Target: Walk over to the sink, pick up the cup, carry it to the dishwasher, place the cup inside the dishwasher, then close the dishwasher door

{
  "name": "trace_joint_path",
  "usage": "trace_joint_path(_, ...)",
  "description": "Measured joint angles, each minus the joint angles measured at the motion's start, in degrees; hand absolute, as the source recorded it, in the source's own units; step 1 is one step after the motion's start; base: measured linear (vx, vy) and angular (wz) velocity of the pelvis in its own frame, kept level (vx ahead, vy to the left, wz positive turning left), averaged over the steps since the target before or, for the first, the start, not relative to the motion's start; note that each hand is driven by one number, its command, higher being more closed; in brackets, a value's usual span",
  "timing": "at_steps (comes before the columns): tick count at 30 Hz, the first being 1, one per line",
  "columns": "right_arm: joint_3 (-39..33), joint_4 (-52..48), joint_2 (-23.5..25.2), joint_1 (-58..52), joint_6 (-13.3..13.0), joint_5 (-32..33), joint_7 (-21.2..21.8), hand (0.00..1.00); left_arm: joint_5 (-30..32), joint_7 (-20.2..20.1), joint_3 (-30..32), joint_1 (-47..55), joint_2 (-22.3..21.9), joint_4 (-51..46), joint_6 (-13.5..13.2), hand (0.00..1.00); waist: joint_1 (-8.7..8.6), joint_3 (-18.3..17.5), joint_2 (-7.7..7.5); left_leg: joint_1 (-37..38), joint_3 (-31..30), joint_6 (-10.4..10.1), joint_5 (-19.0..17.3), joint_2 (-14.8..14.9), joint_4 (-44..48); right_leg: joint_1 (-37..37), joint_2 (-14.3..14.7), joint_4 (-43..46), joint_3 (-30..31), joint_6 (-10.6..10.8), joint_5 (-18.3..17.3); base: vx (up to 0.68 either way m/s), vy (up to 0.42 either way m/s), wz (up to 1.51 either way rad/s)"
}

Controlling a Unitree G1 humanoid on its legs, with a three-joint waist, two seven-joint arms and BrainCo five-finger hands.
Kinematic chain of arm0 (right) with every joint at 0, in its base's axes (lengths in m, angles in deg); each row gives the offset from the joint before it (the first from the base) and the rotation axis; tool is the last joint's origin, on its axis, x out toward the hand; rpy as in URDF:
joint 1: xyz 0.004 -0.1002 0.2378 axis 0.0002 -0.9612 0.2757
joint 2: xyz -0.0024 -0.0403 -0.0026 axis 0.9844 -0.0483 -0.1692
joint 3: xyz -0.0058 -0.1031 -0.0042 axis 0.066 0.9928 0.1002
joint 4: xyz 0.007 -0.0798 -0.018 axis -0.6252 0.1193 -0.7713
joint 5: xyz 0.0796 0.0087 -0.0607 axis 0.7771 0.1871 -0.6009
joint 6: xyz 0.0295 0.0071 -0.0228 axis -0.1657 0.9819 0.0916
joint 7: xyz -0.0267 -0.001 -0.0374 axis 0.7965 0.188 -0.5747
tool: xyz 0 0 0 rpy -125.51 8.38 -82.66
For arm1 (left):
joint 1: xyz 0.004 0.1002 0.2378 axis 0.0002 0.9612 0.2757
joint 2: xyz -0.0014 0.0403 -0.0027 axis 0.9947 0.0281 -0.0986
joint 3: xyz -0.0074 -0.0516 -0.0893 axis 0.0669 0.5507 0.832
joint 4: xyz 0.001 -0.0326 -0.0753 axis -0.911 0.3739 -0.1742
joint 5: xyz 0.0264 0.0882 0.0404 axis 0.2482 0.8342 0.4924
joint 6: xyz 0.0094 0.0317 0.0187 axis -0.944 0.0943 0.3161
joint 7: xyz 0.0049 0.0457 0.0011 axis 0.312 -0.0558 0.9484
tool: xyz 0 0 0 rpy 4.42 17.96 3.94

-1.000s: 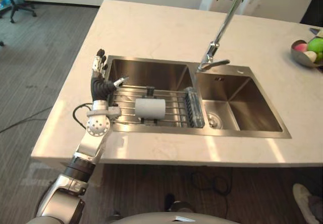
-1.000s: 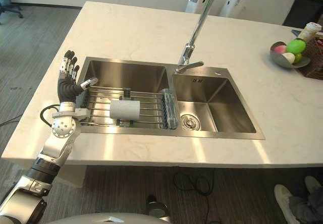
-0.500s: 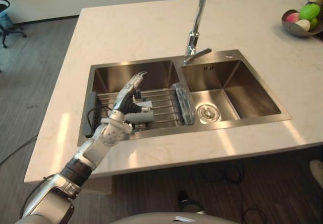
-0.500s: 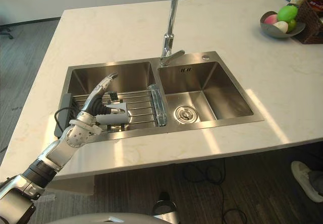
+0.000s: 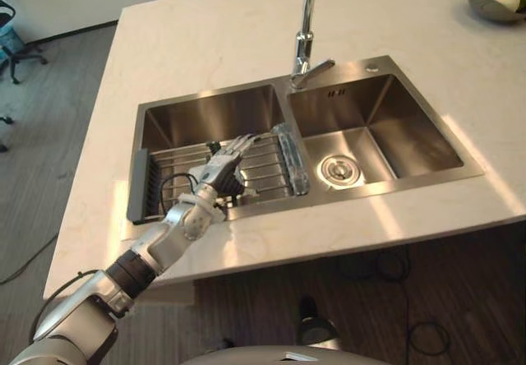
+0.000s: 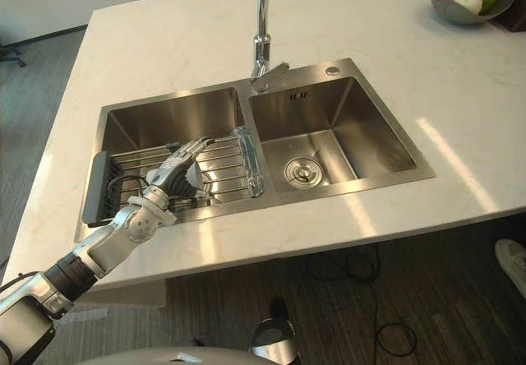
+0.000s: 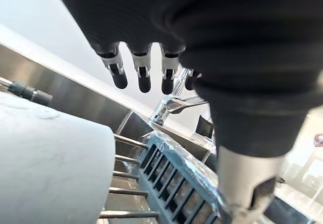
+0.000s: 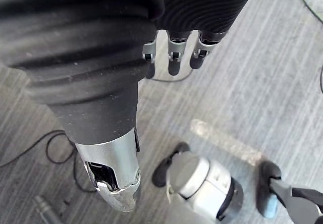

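Here, the left hand [image 5: 220,172], fingers straight, hovers over the white cup [image 7: 50,163] on the sink rack [image 5: 268,176].

Left hand [image 5: 220,172] — off sink rim [image 5: 209,94], now over cup [image 7: 50,163]

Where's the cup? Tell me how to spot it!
Find the steel double sink in the pale counter. On the wire rack in its left basin rests the cup, under the left hand. It's the only white thing among the metal.
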Motion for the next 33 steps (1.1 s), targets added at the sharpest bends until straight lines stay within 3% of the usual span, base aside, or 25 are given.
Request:
trace_joint_path(6, -0.31, -0.02, 0.49, 0.05, 0.20, 0.10, 0.25, 0.00, 5.13, -0.34, -0.25, 0.10, -0.06, 1.80, 2.17, 0.00, -0.50, 0.95, -0.01, 0.14, 0.34, 0.68, 0.14, 0.87, -1.82, -0.10, 0.67, -0.40, -1.88, -0.55, -0.35, -0.11, -0.025, 0.06)
trace_joint_path(13, 1.53, -0.19, 0.69, 0.00, 0.25, 0.15, 0.82, 0.00, 6.31, 0.31, -0.01, 0.53, -1.73, 5.72, 7.45, 0.00, -0.70, 0.64, 0.88, 0.24, 1.45, 0.27, -0.52, 1.16, -1.87, -1.06, 0.79, -0.39, -2.06, -0.78, 1.17, 0.00, -0.003, -0.13)
trace_joint_path(18, 2.34, -0.22, 0.88, 0.09, 0.37, 0.64, 0.91, 0.00, 7.14, 3.33, 0.13, 1.32, -2.95, 5.68, 7.24, 0.00, -0.53, 0.43, 1.21, 0.55, 1.43, 0.66, -0.13, 0.96, -1.99, -0.79, 0.69, -0.38, -2.23, -0.72, 1.19, 0.05, 0.007, 0.01)
trace_joint_path(24, 4.19, -0.19, 0.86, 0.06, 0.52, 0.72, 1.76, 0.00, 7.08, 9.21, 1.00, 1.58, -3.34, 7.91, 5.81, 0.00, -0.62, 0.92, 0.46, 0.56, 1.37, 0.73, -0.02, 0.93, -1.92, -0.74, 0.63, -0.40, -2.50, -0.65, 1.18, -0.01, 0.003, 0.01)
trace_joint_path(28, 4.15, -0.21, 0.88, 0.02, 0.52, 0.71, 1.89, 0.00, 7.11, 9.65, 3.63, 2.23, -3.86, 9.37, 5.43, 0.00, -0.63, 0.94, 0.43, 0.55, 1.39, 0.29, -0.15, 1.10, -2.00, -0.90, 0.70, -0.41, -2.60, -0.45, 1.01, -0.03, -0.002, -0.01)
trace_joint_path(33, 4.15, -0.23, 0.92, -0.08, 0.56, 0.63, 2.14, 0.00, 7.10, 9.54, 4.54, 2.67, -3.86, 9.42, 7.03, 0.00, -0.53, 0.94, 0.42, 0.54, 1.38, 0.28, -0.13, 1.23, -1.98, -0.91, 0.78, -0.40, -2.82, -0.56, 1.07, 0.00, 0.000, 0.00)
